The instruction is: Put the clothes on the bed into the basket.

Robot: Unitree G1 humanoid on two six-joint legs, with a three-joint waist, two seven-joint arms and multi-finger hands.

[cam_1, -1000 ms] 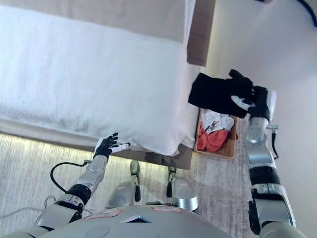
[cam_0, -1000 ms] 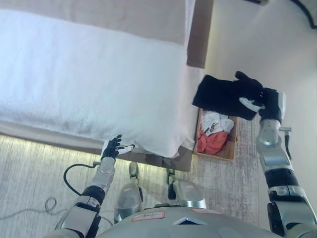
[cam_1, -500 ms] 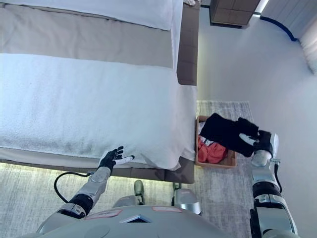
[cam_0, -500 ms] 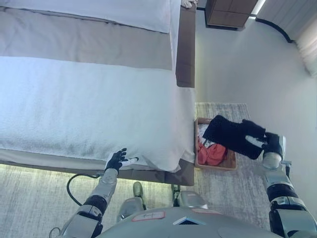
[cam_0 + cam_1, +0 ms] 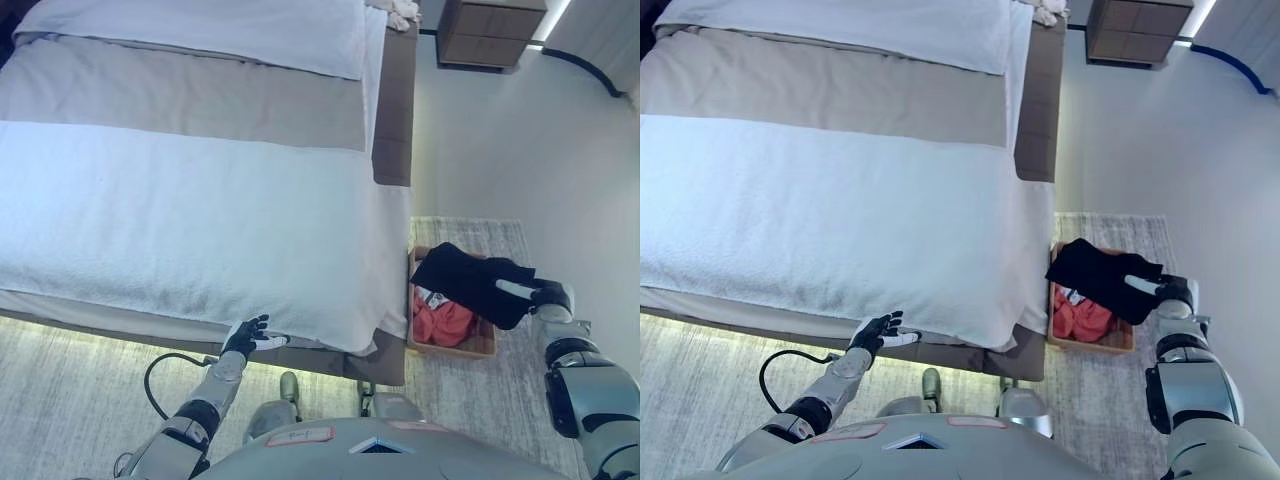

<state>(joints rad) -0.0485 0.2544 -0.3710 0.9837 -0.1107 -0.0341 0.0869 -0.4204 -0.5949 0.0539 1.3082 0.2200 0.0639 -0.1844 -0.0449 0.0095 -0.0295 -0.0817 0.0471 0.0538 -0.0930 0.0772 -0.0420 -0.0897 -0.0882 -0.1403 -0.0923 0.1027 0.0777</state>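
I see the black garment draped limp over the basket, its cloth spread across the top, one end at my right hand. The shallow tan basket sits on the floor just beside the bed, with red and white clothes bunched inside.

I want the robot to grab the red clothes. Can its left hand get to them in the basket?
Probably not. The left hand is at the bed's near edge, and the red clothes lie in the basket beyond the bed's corner, partly under a black garment.
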